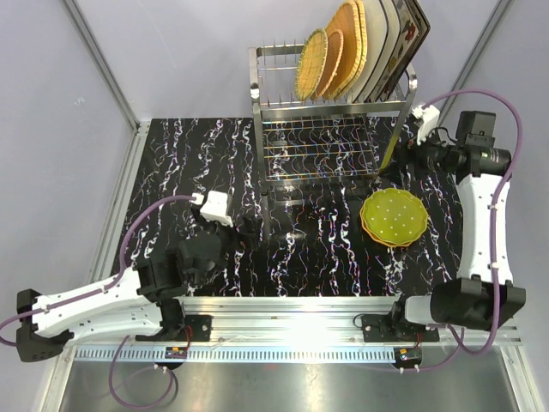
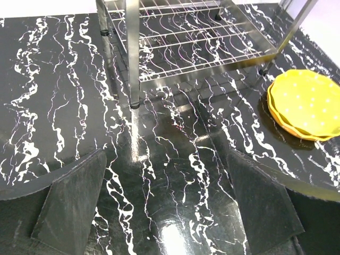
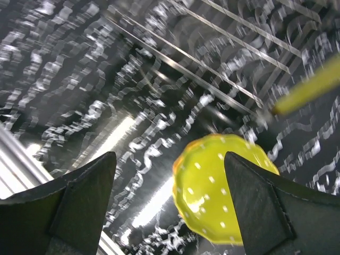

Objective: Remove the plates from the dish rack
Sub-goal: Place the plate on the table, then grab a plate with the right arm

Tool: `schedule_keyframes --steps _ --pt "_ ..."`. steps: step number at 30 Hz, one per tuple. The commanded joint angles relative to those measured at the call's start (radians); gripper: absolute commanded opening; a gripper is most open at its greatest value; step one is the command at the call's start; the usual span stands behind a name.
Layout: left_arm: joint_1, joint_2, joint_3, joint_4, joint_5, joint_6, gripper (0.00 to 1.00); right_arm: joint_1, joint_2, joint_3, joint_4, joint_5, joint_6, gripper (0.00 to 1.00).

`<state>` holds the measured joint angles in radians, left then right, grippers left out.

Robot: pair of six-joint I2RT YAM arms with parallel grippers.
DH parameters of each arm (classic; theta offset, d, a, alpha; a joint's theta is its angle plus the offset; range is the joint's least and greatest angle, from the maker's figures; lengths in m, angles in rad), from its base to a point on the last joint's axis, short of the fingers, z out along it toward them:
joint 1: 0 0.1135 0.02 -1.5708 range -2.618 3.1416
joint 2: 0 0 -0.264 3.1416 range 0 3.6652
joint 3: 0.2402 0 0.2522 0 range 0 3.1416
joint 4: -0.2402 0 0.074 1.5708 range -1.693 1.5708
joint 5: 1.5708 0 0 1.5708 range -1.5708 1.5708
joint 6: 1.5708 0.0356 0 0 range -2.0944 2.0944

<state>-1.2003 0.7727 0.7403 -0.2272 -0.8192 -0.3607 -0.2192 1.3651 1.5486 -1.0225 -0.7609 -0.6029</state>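
Note:
The steel dish rack (image 1: 330, 116) stands at the back of the table. Its top prongs hold orange woven plates (image 1: 330, 56), cream square plates (image 1: 383, 47) and a flower-patterned plate (image 1: 414, 36), all on edge. A lime-green dotted plate (image 1: 394, 215) lies on an orange plate on the table in front of the rack's right side; it also shows in the left wrist view (image 2: 308, 101) and the right wrist view (image 3: 220, 194). My left gripper (image 1: 250, 230) (image 2: 167, 212) is open and empty, well above the table near the rack's front left leg (image 2: 134, 79). My right gripper (image 1: 393, 167) (image 3: 170, 212) is open and empty beside the rack's front right leg.
The rack's lower grid shelf (image 2: 212, 40) holds nothing. A yellow-green streak (image 3: 311, 87) shows by the rack's right leg in the blurred right wrist view. A metal rail (image 1: 292, 313) runs along the near table edge. Grey walls close in the left, back and right.

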Motion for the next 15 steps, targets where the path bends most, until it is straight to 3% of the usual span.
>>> schedule_keyframes --steps 1,4,7,15 --pt "0.013 -0.032 0.057 -0.023 0.000 -0.055 0.99 0.079 -0.038 0.108 -0.045 -0.078 0.067 0.90" --pt "0.019 -0.047 0.062 -0.043 0.002 -0.075 0.99 0.170 -0.037 0.189 -0.048 -0.063 0.139 0.90" --pt "0.022 -0.062 0.062 -0.057 0.002 -0.084 0.99 0.246 -0.017 0.292 -0.045 -0.042 0.208 0.98" --pt "0.024 -0.104 0.047 -0.087 -0.021 -0.124 0.99 0.311 0.088 0.511 0.114 -0.041 0.442 1.00"
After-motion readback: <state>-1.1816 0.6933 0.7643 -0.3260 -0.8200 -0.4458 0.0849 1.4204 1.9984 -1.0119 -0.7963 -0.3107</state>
